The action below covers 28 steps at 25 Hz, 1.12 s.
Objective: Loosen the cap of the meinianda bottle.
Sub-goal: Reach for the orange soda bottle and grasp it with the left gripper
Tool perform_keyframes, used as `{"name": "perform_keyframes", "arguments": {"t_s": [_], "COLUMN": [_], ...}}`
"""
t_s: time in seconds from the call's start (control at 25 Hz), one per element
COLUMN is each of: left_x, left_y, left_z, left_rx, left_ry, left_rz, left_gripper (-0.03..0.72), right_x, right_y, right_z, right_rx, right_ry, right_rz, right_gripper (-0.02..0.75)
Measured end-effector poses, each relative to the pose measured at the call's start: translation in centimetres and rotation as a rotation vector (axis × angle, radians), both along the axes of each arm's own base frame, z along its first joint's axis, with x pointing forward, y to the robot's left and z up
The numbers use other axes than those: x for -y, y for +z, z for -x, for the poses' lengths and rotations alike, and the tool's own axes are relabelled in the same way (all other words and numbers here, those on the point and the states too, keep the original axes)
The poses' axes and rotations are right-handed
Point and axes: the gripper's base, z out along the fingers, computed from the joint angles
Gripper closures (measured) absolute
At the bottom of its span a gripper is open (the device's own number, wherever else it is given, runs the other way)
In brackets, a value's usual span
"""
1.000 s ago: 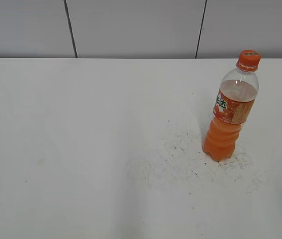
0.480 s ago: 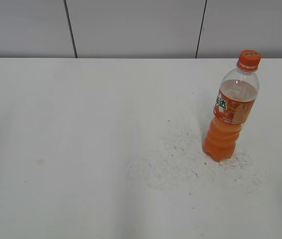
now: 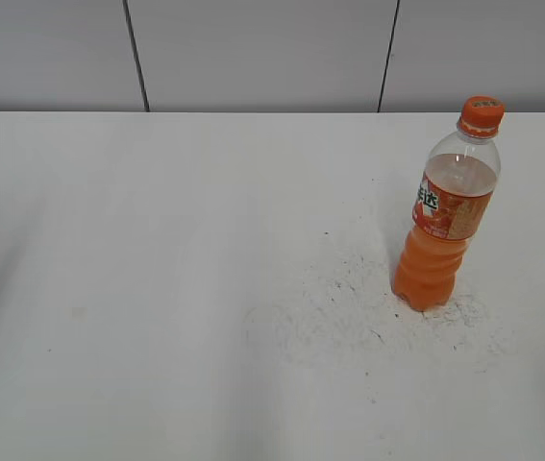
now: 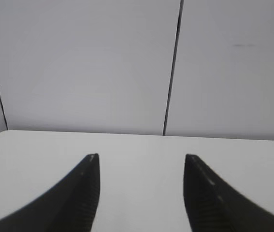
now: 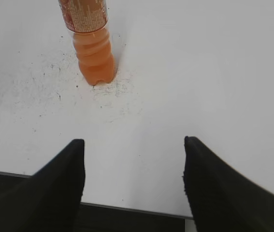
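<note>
The meinianda bottle (image 3: pixel 445 216) stands upright at the right of the white table, clear plastic with orange drink and an orange label. Its orange cap (image 3: pixel 481 114) sits on the neck. In the right wrist view only the bottle's lower body (image 5: pixel 92 43) shows, far ahead and left of my right gripper (image 5: pixel 134 141), which is open and empty above the table's near edge. My left gripper (image 4: pixel 142 156) is open and empty, facing the back wall over bare table. Neither gripper shows in the exterior view.
A patch of scuffed dark specks (image 3: pixel 349 298) marks the tabletop around the bottle's base. A grey panelled wall (image 3: pixel 253 53) runs along the table's far edge. The table's near edge (image 5: pixel 127 208) shows under the right gripper.
The bottle has not moved. A faint shadow on the table's left side has shifted slightly.
</note>
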Motion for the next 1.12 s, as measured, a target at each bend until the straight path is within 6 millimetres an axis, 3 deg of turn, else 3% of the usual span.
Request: {"name": "perform_keyframes", "arguments": {"t_s": [0.28, 0.48, 0.6, 0.84, 1.12], "left_x": [1.7, 4.4, 6.2, 8.6, 13.0], "left_y": [-5.8, -10.5, -12.3, -14.1, -13.9], "left_z": [-5.7, -9.2, -11.2, -15.2, -19.1], "left_rx": [-0.013, -0.051, -0.077, -0.144, -0.159], "left_ry": [-0.124, -0.389, -0.580, -0.893, -1.220], "left_rz": [0.054, 0.178, 0.228, 0.241, 0.131], "left_gripper": [0.255, 0.255, 0.253, 0.230, 0.162], "right_x": [0.0, 0.0, 0.0, 0.0, 0.0], "right_y": [0.0, 0.0, 0.0, 0.0, 0.0], "right_z": [0.0, 0.0, 0.0, 0.0, 0.0], "right_rx": [0.000, 0.000, 0.000, 0.000, 0.000], "right_ry": [0.000, 0.000, 0.000, 0.000, 0.000], "right_rz": [0.000, 0.000, 0.000, 0.000, 0.000], "right_gripper": [0.263, 0.263, 0.263, 0.263, 0.263]}}
